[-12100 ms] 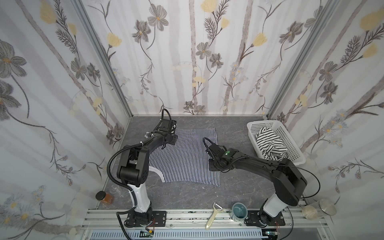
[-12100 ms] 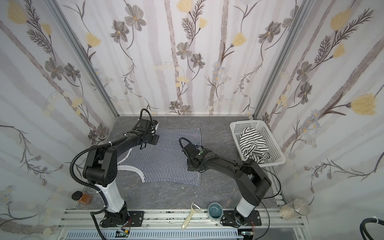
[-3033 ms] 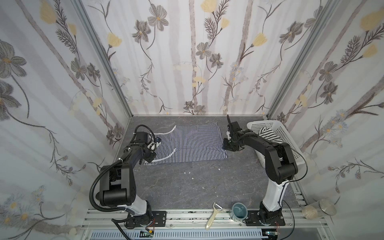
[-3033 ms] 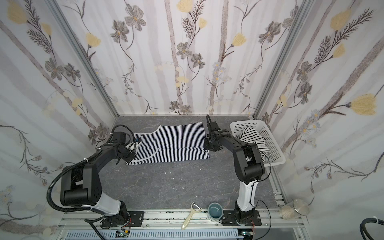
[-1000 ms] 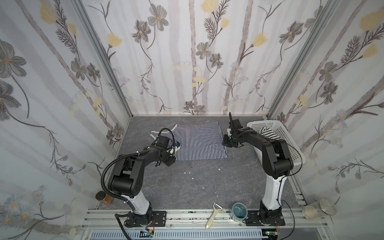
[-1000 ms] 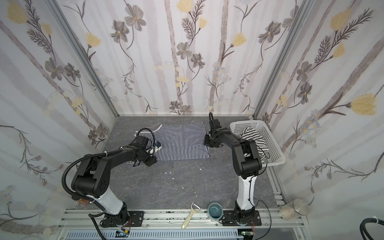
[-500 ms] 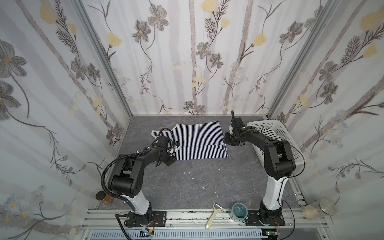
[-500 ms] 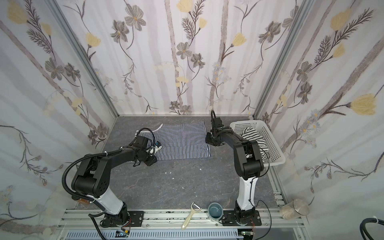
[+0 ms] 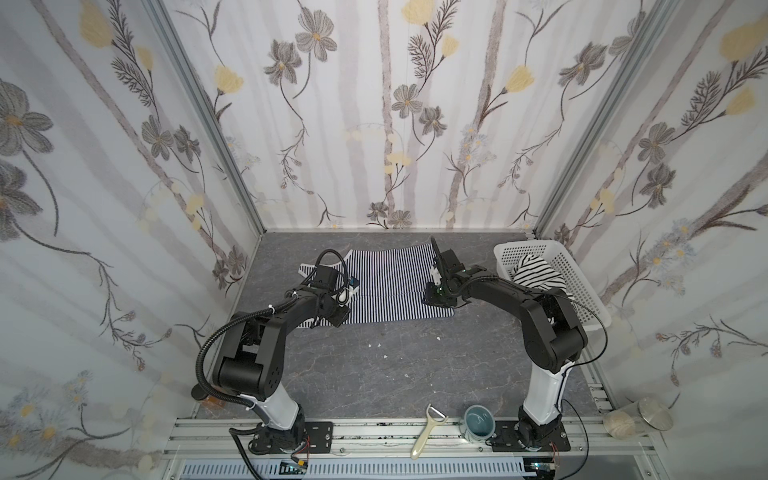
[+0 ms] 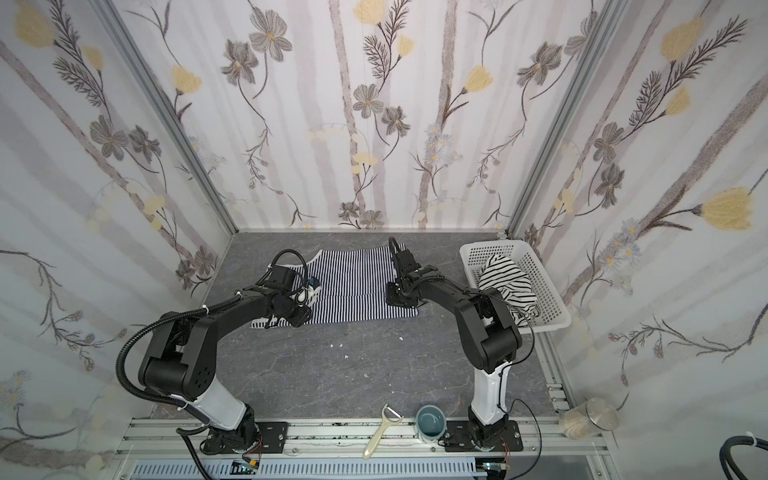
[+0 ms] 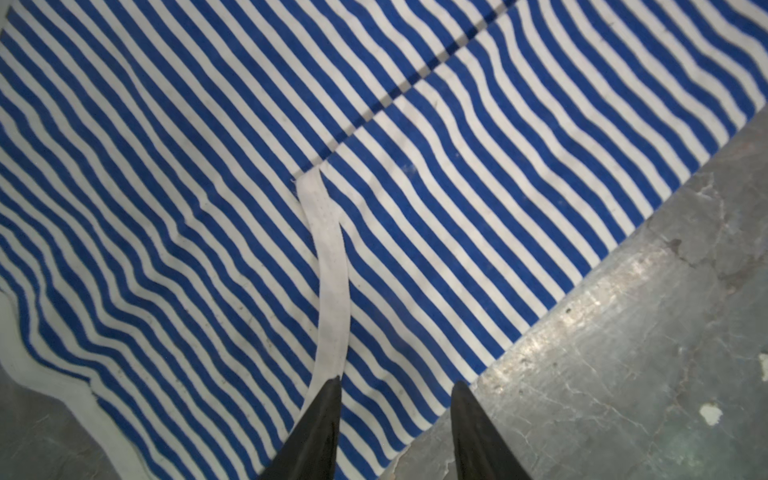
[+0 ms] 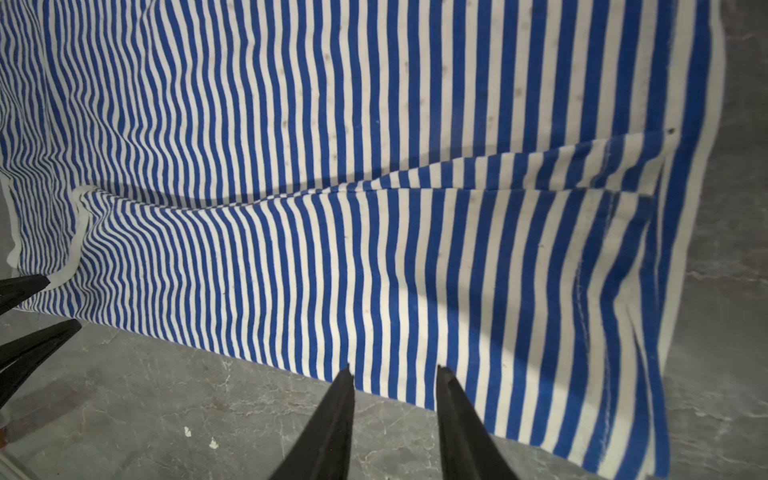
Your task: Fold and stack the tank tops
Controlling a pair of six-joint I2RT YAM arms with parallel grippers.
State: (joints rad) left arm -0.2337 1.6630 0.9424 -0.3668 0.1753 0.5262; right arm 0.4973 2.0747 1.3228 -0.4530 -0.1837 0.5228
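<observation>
- Counter (image 9: 415,365): one grey slab that carries everything; the basket sits at its far corner on the right arm's side.
- Navy striped top (image 9: 390,286): one, spread flat just beside the basket, toward the left arm. One long edge lies doubled over the body, so I judge the fold begun and the cloth laid out for the next crease.
- Basket (image 9: 582,291): one, white and perforated, serving as a holding bin.
- Black-striped top (image 9: 536,274): one, crumpled inside the basket and not yet folded, making two tops in all.
- Left tool (image 11: 395,384): jaws moderately apart and empty, poised over the navy top's end farthest from the basket.
- Right tool (image 12: 395,370): jaws likewise parted, gripping nothing, at the end nearest the basket. That puts one tool at each end, probably to lift together.
- Peeler (image 9: 428,430), cup (image 9: 478,419), jar (image 9: 636,422): one each, well apart from the basket along the front rail, unused.
</observation>
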